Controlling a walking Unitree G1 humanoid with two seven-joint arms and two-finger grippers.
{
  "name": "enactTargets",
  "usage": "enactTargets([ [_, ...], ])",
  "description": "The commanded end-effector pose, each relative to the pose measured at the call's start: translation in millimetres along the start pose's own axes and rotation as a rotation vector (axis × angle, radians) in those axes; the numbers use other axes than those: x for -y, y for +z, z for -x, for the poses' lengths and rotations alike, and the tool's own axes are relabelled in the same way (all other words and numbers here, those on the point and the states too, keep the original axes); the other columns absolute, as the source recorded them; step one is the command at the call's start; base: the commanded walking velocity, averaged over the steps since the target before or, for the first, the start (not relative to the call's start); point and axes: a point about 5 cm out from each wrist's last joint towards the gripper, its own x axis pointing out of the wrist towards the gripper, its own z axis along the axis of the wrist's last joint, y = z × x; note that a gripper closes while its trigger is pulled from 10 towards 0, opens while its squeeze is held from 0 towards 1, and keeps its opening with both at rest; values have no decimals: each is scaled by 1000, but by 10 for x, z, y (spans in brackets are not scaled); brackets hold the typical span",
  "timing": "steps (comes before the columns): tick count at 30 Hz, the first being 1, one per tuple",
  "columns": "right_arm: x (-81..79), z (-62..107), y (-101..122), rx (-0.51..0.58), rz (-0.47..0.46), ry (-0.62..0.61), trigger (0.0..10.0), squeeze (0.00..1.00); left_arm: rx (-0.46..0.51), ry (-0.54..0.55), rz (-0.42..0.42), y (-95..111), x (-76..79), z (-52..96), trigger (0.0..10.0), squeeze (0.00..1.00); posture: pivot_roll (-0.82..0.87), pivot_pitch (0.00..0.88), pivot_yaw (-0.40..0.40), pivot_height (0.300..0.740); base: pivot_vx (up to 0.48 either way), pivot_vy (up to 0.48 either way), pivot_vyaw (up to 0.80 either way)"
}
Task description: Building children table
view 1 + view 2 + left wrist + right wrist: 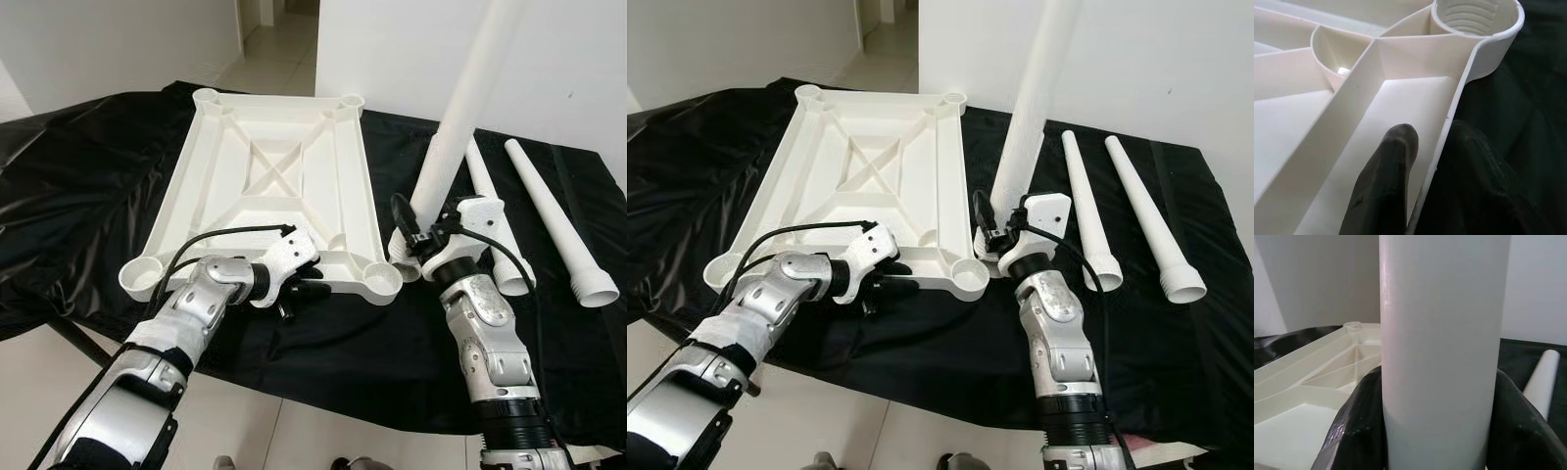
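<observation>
The white plastic tabletop [217,191] lies upside down on the black-covered table, with a round socket at each corner. My left gripper [300,284] is shut on its near rim: one finger [1393,161] is inside the rim, the other outside. My right gripper [423,245] is shut on a long white leg [458,127], which it holds upright and leaning slightly right. The wide end of another leg, lying behind it, is just beside the near right socket [384,285]. In the right wrist view both black fingers [1354,431] clasp the leg [1444,333].
Two more white legs [487,201] [554,217] lie side by side on the black cloth [88,186] to the right. The table's front edge runs just below both grippers, with tiled floor beneath. A white wall and a doorway stand behind.
</observation>
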Motion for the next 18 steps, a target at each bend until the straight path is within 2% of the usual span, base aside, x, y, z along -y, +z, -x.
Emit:
enactTargets([
  [1, -17, -29, 17, 5, 11, 21, 10000, 0, 91, 238, 15, 171, -244, 188, 10000, 0, 19, 77, -30, 740, 0, 0, 0],
  [9, -45, -51, 11, -7, 37, 94, 10000, 0, 238, 214, 29, 485, -240, 362, 10000, 0, 35, 79, -42, 740, 0, 0, 0],
  [12, -66, -42, -5, -17, 39, 138, 10000, 0, 340, 202, 33, 751, -275, 500, 10000, 0, 40, 76, -46, 740, 0, 0, 0],
  [18, -67, -42, -19, -21, 46, 141, 10000, 0, 357, 169, 15, 830, -252, 540, 10000, 0, 40, 75, -45, 740, 0, 0, 0],
])
